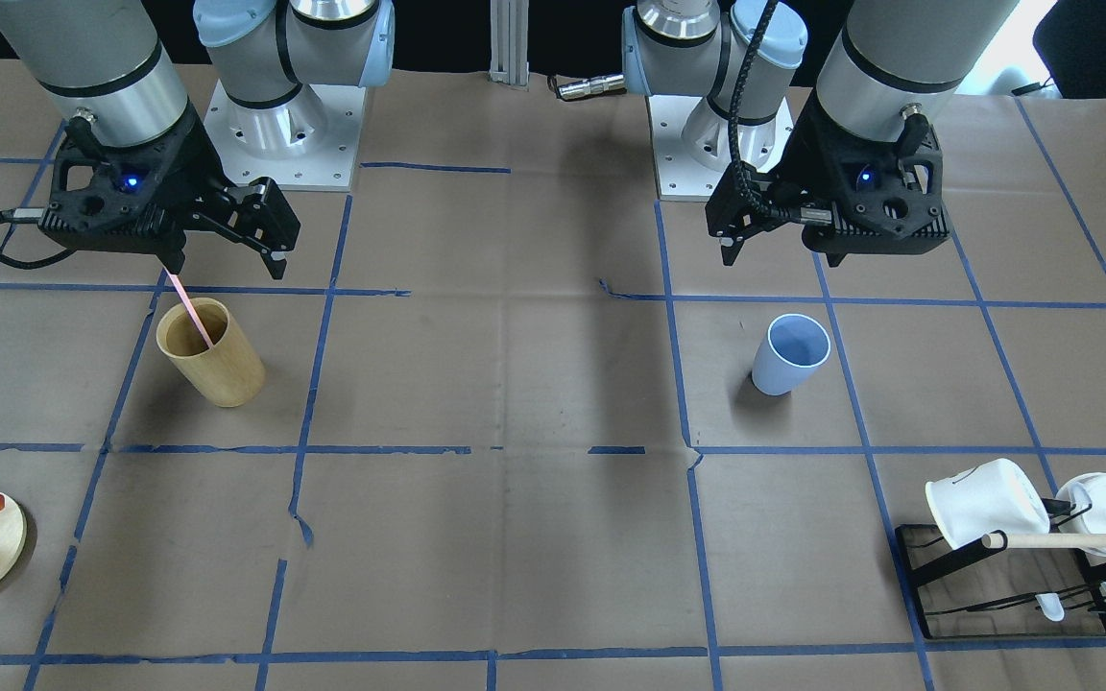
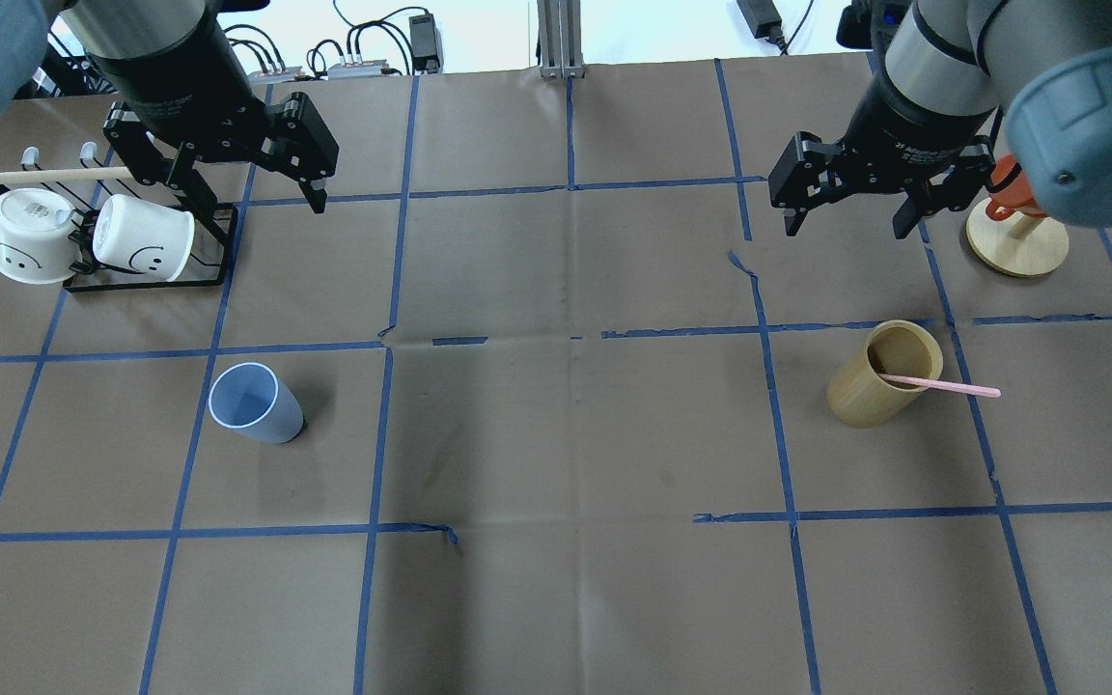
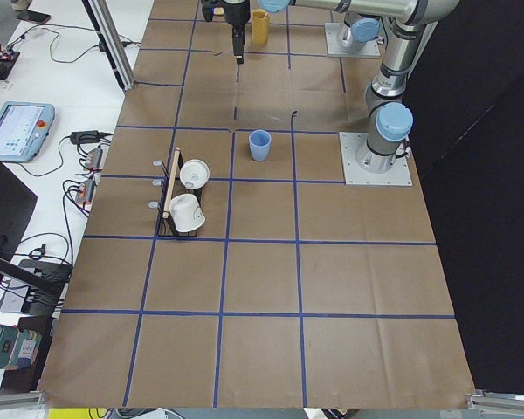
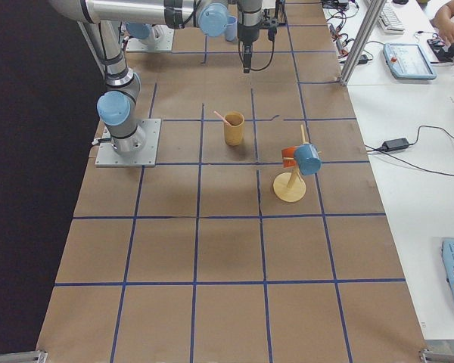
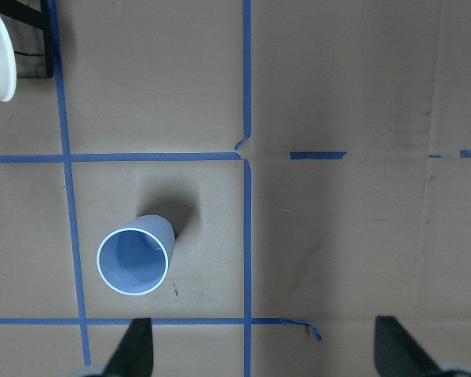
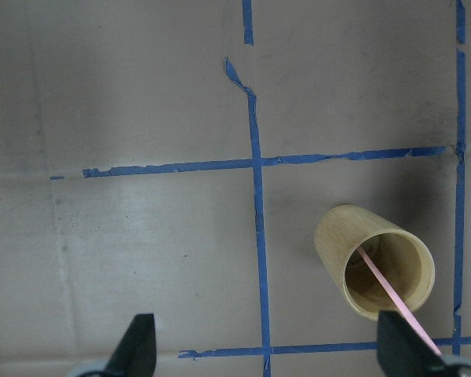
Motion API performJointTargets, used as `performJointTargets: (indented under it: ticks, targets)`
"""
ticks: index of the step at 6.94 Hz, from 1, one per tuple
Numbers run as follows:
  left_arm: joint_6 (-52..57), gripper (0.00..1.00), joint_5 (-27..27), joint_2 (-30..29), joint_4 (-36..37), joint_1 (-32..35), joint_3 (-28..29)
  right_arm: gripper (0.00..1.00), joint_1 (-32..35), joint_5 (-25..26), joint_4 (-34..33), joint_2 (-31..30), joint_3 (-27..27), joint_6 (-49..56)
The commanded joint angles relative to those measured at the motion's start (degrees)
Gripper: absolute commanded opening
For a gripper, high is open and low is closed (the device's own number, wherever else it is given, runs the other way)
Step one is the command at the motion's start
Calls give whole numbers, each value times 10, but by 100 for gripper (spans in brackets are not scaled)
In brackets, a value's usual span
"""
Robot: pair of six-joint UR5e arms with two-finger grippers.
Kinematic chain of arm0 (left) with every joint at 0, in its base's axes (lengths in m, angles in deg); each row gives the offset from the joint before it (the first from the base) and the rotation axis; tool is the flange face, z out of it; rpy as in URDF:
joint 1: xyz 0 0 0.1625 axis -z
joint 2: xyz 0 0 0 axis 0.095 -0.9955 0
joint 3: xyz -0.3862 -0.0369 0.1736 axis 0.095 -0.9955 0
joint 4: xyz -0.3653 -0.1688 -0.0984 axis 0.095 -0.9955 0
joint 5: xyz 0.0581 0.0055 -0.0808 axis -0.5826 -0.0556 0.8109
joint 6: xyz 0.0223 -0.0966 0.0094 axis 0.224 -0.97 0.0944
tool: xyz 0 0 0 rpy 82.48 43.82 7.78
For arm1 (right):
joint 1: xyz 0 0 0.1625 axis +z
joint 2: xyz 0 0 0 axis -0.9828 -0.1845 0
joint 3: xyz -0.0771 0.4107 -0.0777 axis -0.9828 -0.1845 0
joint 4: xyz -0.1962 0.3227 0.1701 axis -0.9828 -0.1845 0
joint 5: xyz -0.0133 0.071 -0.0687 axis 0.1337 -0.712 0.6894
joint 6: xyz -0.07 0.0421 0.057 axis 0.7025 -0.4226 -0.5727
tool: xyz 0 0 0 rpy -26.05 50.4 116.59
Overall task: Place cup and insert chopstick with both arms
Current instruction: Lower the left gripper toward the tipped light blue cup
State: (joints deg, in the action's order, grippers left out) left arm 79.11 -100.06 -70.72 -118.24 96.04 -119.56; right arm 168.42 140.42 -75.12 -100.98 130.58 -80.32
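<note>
The pink chopstick is leaning in the wooden cup, its long axis pointing toward 3 o'clock in the overhead view. The blue cup is standing upright, well apart at 9 o'clock. The left gripper and right gripper are hanging wide open, holding nothing.

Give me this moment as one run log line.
left gripper: open, empty | right gripper: open, empty | blue cup: upright on table | chopstick: in wooden cup, leaning on rim
</note>
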Motion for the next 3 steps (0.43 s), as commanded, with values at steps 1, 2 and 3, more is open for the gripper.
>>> performJointTargets:
  ticks: [1, 2, 3]
  targets:
    - [10, 100, -8, 9, -1, -1, 1, 100, 2, -2, -1, 1, 1, -3]
    - [10, 100, -8, 9, -1, -1, 1, 100, 1, -1, -1, -1, 1, -3]
    - [10, 100, -11, 9, 0, -1, -4, 100, 2, -1, -1, -1, 2, -3]
